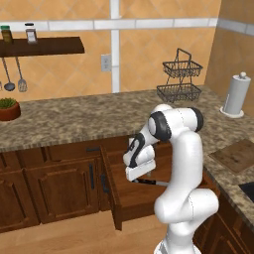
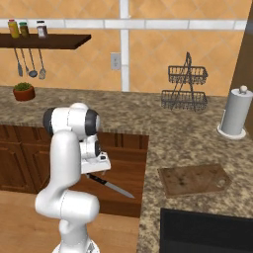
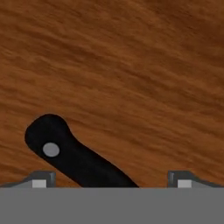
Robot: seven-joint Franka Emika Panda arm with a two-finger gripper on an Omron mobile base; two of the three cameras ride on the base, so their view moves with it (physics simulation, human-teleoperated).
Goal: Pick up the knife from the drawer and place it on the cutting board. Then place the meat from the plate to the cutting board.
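the gripper (image 3: 109, 181) hangs low inside the open drawer (image 2: 129, 170), pointing straight down at its wooden floor. in the hand view its two fingertips (image 3: 40, 180) stand wide apart, and the black handle of the knife (image 3: 72, 155) runs slantwise into the gap between them. the handle's rounded end, with its pale rivet, lies off toward the left tip. the jaws are released, not yet closed on anything — the handle sits between them but touches neither, as far as can be told.

the knife lies flat on the drawer floor. in the right base view its blade (image 2: 118, 189) points out toward the right from under the hand, so the hand is over the handle end, probably because that is the thicker, safer part to grasp. the step in hand looks like the last bit of descent before the pinch. since the handle crosses the gap at an angle, a close here may twist the knife a little as the fingers meet it.

the drawer is pulled well out from the cabinet front, which gives the arm room to reach down from above.

farther off, on the counter (image 2: 188, 143) to the right, the board (image 2: 195, 179) lies bare, waiting for the knife. beyond it stand a paper towel roll (image 2: 236, 114) and a wire basket (image 2: 187, 86) near the tiled wall.
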